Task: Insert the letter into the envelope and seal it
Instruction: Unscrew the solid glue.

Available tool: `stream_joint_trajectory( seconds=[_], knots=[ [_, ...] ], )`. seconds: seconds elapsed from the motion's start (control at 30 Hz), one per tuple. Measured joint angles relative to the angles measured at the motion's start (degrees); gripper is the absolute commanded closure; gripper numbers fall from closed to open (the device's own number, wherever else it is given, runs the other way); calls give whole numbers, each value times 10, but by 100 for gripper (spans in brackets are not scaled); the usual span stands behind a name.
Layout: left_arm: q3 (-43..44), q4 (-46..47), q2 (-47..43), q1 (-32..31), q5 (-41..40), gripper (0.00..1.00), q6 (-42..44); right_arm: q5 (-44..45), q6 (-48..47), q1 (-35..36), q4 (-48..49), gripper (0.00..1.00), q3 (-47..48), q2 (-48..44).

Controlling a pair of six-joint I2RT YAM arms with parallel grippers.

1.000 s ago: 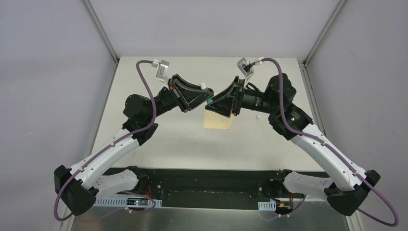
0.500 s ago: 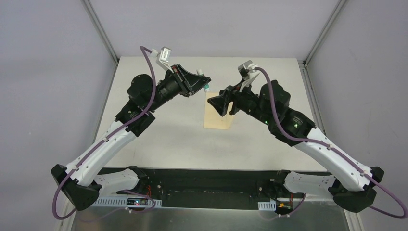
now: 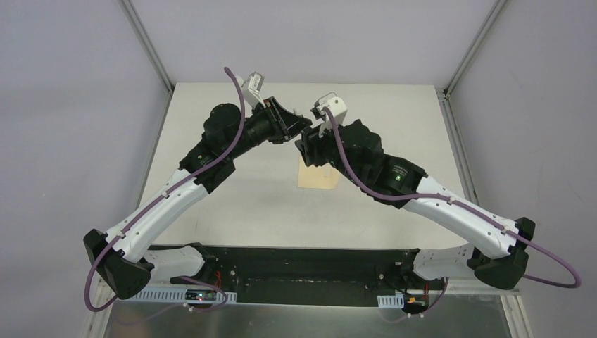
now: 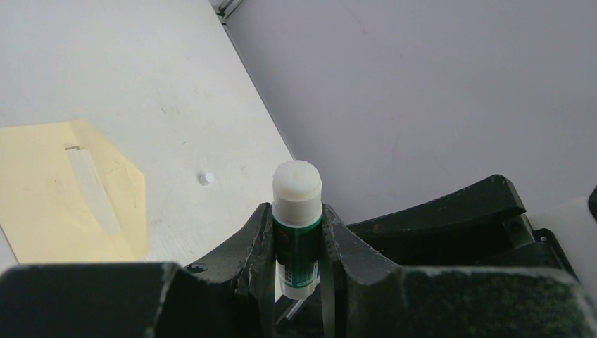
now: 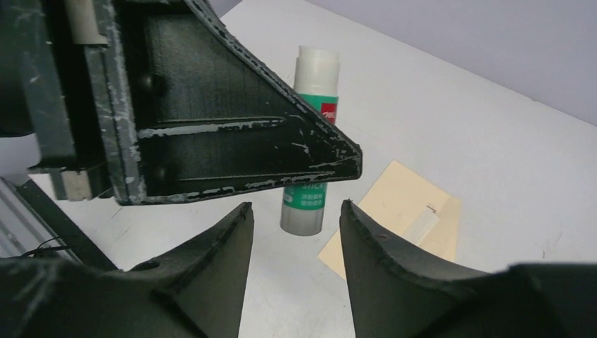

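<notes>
Left gripper (image 4: 298, 220) clamped on glue stick (image 4: 296, 184); right gripper (image 5: 294, 208) open, facing its free end. Centre jaws, close squarely, pull along axis.

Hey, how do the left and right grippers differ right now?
The left gripper has its jaws shut on the glue stick; the right gripper has its jaws open and empty. The left gripper points in from the left, the right gripper from the right, facing the stick. Both hover above the table by the envelope.
</notes>
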Motion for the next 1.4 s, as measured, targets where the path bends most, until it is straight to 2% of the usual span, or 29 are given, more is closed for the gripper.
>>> stream_joint_trajectory(
  seconds=[0.2, 0.37, 0.5, 0.63, 0.8, 1.0, 1.1, 1.23, 1.27, 1.33, 1.4],
  knots=[
    [0, 5, 0, 0, 0, 100, -2, 31, -8, 1, 2, 76, 0, 3],
    [-11, 33, -7, 0, 6, 100, -3, 4, -4, -8, 8, 84, 0, -4],
    [-54, 110, -31, 0, 25, 100, -9, -102, 16, -44, 6, 85, 0, -22],
    [-94, 210, -50, 0, 62, 100, -9, -281, 64, -111, 28, 86, -14, -50],
    [-121, 314, -70, 1, 118, 100, -7, -456, 138, -158, 83, 87, -23, -59],
    [-129, 405, -82, 0, 176, 100, -12, -572, 216, -173, 158, 87, -29, -60],
    [-131, 427, -82, -3, 187, 100, -14, -596, 238, -176, 175, 78, -32, -63],
    [-132, 414, -86, -7, 179, 100, -11, -589, 245, -177, 162, 44, -34, -70],
    [-132, 406, -87, -7, 172, 100, -10, -582, 242, -176, 152, 39, -34, -73],
    [-132, 381, -90, -7, 149, 100, -8, -552, 233, -172, 129, 32, -37, -84],
    [-128, 346, -92, -7, 121, 100, -8, -501, 213, -160, 99, 30, -37, -98]
  ],
)
